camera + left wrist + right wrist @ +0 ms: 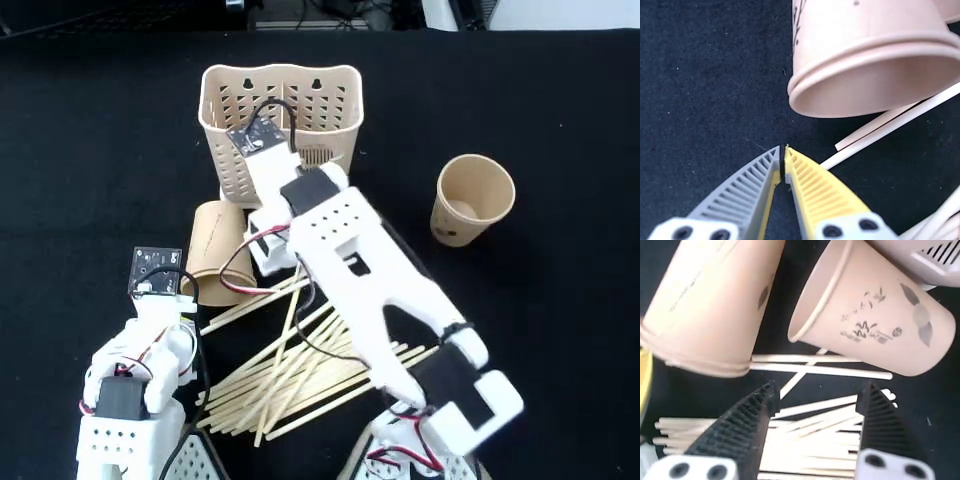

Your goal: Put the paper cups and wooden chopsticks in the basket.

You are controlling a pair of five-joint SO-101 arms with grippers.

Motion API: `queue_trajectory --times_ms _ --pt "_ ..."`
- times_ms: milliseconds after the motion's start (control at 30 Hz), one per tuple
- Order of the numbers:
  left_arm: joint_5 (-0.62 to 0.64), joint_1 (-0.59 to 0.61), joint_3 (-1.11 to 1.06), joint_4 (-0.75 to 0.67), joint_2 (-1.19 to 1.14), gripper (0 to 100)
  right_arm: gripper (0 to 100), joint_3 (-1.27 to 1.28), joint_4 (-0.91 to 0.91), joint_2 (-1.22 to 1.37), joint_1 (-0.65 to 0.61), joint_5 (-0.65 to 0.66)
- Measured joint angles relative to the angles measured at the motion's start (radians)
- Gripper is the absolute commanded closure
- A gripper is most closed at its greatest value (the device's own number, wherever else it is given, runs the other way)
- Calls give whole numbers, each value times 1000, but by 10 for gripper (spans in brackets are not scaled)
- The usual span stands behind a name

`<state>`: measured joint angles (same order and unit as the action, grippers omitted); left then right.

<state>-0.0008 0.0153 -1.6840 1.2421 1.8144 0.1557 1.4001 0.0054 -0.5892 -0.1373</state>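
Wooden chopsticks heaped lower centre, basket upper centre. Right gripper fingers apart over heap, facing tipped paper cups; left gripper fingers together beside one cup's rim. Pick step, probably; next: lower, clamp.

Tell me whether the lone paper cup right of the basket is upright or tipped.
Upright: the paper cup stands on its base on the black table, open mouth facing up.
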Motion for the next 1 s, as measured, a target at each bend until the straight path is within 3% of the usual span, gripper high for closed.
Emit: queue_trajectory --times_ms 533,867,1000 --pt "0 0 0 0 0 969 735 -23 -107 87 0 -74" --pt "0 0 0 0 0 969 877 -26 -143 87 5 -74" --pt "0 0 0 0 0 969 968 -26 -126 87 68 -9"
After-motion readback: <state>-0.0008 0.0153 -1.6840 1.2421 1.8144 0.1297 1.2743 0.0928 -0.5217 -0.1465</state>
